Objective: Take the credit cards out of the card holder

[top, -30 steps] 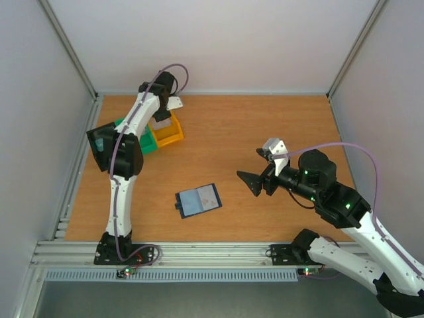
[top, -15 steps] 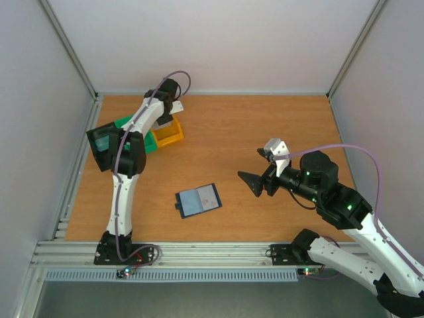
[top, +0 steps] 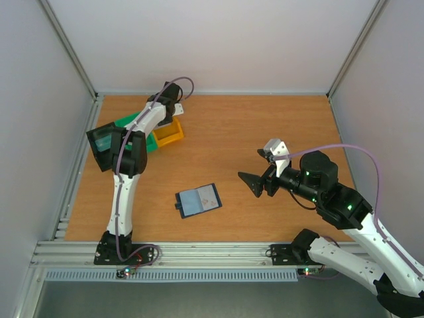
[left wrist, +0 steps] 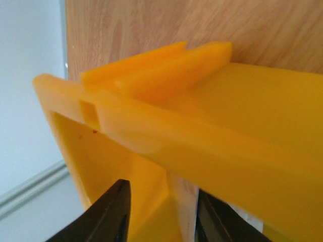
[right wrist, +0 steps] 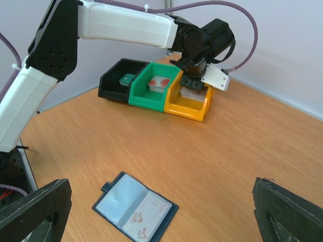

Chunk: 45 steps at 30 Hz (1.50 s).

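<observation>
Your left arm [top: 151,118] is stretched over the yellow bin [top: 171,136]; holder [top: 198,200] lies open on the bench [top: 265,126], right fingers [top: 249,181] hovering near it.

In the left wrist view the left gripper [left wrist: 161,214] is cut off by the bottom edge. The wall of the yellow bin [left wrist: 212,151] hides most of a pale strip [left wrist: 190,212] between its fingers (card or not, I cannot tell). From above, the left arm [top: 142,126] hides it.

We're counting one card holder [right wrist: 135,213], three bins [right wrist: 146,98] (black, green, yellow) and three credit cards [right wrist: 159,82] clearly showing.
</observation>
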Available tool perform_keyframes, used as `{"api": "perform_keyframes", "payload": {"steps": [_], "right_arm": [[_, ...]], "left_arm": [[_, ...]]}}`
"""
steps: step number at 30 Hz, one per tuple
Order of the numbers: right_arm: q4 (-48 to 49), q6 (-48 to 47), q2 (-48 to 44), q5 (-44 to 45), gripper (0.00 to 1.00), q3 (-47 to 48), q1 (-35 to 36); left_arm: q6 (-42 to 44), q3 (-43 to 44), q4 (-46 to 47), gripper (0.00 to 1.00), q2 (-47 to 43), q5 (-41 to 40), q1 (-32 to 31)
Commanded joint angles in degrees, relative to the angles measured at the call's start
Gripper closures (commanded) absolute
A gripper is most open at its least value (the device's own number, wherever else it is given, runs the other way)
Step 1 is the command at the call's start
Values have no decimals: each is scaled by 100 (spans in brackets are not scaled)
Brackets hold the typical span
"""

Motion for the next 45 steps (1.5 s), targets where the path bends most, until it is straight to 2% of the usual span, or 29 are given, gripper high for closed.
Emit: {"api": "perform_keyframes", "payload": {"steps": [1,12,20,23,26,30,35,36,37,39,41,43,45], "right_arm": [[-75,-25,-47,-95,2,172,-15],[-135,40,-30,-277,2,225,-10],[-300,162,-62,-225,1,341,-12],[-458,360,222,-176,2,353,-17],[-780,566,812,-447,2,476,-10],[-1004,1043,1839,-699,5,619,-11],[-1056,1898,2977,-532,13,664,-15],[-1068,2013,3218,-607,15,671,-15],[-1084,2135,3449,-652,17,681,-18],[-1099,2313,3847,-743,18,688,-17],[-1023,2473,4133,-743,18,632,-14],[-974,2595,4456,-729,18,642,-14],[-968,2719,4688,-757,18,693,-11]], "left_arm": [[52,-32,204,60,-26,-7,-23],[-390,184,-497,39,-345,722,35],[-669,412,-640,37,-441,1091,126],[-1119,429,-920,37,-962,1633,137],[-1834,242,-1390,37,-1937,2836,158],[-2618,-549,-2173,36,-3125,4402,185],[-3495,-1647,-3433,33,-3770,5805,180],[-3617,-1957,-3656,28,-3819,6177,180],[-3739,-2443,-3820,18,-3831,6520,180],[-3990,-3099,-3973,2,-3777,6868,181],[-4468,-3821,-3726,1,-3767,7039,196],[-4920,-4637,-2917,1,-4063,7425,202],[-5416,-5184,-2182,1,-4369,7455,174]]}}
